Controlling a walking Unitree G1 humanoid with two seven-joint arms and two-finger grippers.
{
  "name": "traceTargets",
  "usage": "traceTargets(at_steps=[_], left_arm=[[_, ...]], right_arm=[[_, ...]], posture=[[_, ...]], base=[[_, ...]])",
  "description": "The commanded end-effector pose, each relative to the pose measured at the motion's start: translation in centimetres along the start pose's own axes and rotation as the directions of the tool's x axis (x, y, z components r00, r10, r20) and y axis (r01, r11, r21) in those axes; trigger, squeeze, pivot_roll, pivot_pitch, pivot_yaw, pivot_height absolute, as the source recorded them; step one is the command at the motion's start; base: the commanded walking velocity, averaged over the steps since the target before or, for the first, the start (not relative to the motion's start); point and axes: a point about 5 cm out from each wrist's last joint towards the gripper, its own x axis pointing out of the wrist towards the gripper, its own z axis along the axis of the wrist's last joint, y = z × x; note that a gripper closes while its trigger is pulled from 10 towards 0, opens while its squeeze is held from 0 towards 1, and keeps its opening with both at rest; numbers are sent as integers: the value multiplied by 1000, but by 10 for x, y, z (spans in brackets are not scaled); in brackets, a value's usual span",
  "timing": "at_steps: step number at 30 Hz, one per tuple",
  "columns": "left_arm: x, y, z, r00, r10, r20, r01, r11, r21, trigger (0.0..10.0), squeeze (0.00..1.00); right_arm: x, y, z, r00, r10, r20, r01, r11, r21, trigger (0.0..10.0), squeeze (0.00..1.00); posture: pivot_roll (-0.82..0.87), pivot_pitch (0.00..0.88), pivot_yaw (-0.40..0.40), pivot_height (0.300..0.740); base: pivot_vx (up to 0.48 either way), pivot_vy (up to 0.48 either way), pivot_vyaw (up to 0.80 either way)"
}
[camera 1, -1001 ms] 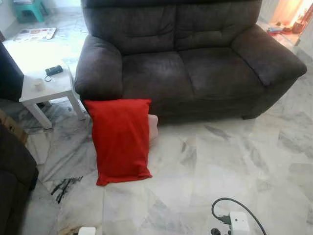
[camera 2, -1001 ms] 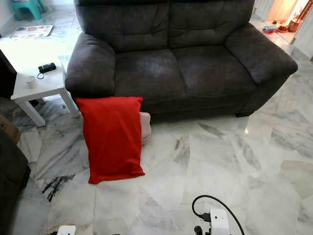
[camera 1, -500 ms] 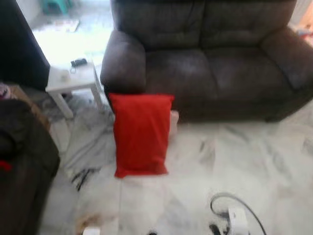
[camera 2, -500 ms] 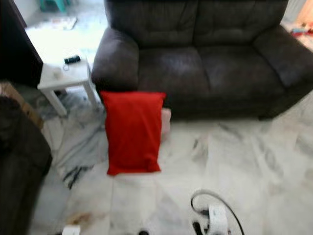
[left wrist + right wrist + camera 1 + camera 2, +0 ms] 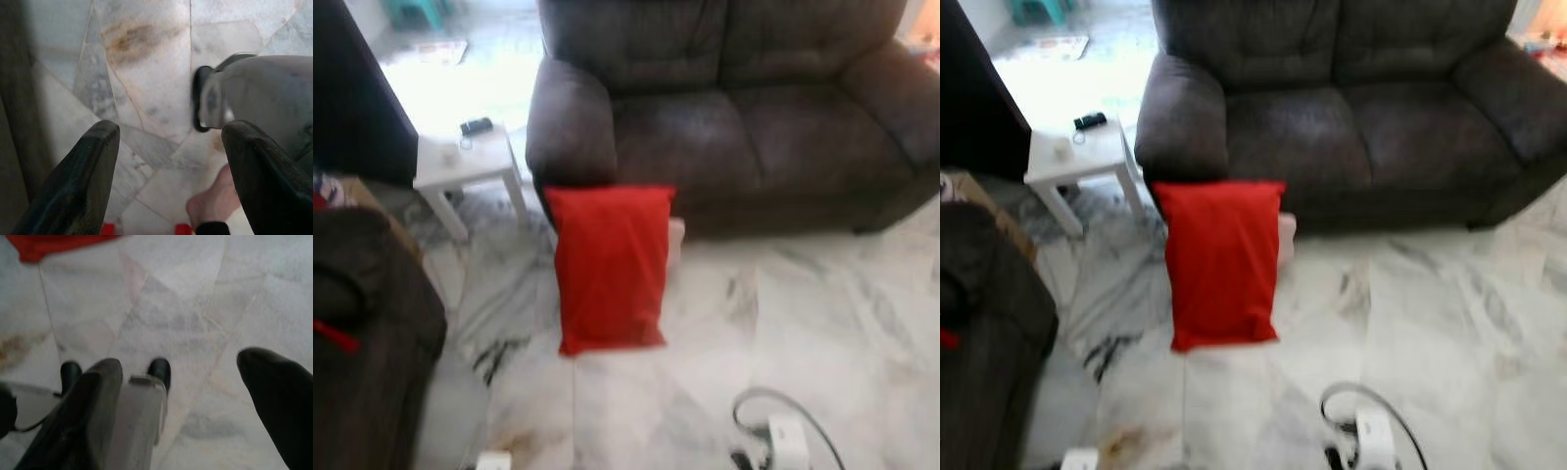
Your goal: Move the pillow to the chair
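While the robot is on approach, both arms hang idle, pointing down at the marble floor (image 5: 822,323), so neither is near the pillow.

Left gripper (image 5: 168,171): released, fingers (image 5: 80,181) spread wide with nothing between them, just floor tiles beneath. Right gripper (image 5: 190,406): also released, fingers (image 5: 279,401) well apart and empty.

Red pillow (image 5: 610,266): on the floor, well ahead of both grippers. In the right wrist view its lower edge (image 5: 54,245) sits far beyond the fingertips. It stands tilted, top edge propped against the front of the dark sofa (image 5: 734,127) just below the sofa's armrest, bottom edge slid out on the tiles. It looks like it's leaning there because it was dropped or parked against the sofa, not laid flat. Something pale (image 5: 675,240) sits just behind it, can't tell what.

Chair: likely the dark upholstered seat (image 5: 362,333) ahead of the left gripper and off to the left (judgement only, it's cropped and blurred). White side table (image 5: 460,162) stands beyond it, beside the sofa arm.

White piece with cable (image 5: 783,436) low in the head view is part of the right gripper.

Task status: not started, pillow untouched. Next need: close the gap, bend and grab the pillow with both grippers.
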Motion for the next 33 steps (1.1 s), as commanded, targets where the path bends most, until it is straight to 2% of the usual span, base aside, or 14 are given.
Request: traceTargets(at_steps=[1,24,25,27,33], left_arm=[[-2,1,-11,999,-1,-34,1,1000,2,10000,0],[-3,4,-10,1000,2,-10,-2,999,-33,10000,0],[-2,11,-6,1000,10,-5,-11,999,-34,10000,0],[-2,15,-4,1000,15,-3,-15,999,-35,10000,0],[-2,19,-3,1000,20,-2,-20,999,-36,10000,0]], right_arm=[[1,7,-4,1000,23,-12,-22,1000,11,10000,0],[2,11,3,999,50,6,-50,999,11,10000,0],[2,11,3,999,51,7,-51,999,10,10000,0],[2,11,3,999,51,5,-51,999,8,10000,0],[2,11,3,999,51,6,-51,999,5,10000,0]], posture=[[68,126,9,740],[70,130,5,740],[71,130,4,740],[70,131,3,740],[70,132,2,740]], base=[[0,274,0],[0,0,0],[0,0,0],[0,0,0],[0,0,0]])
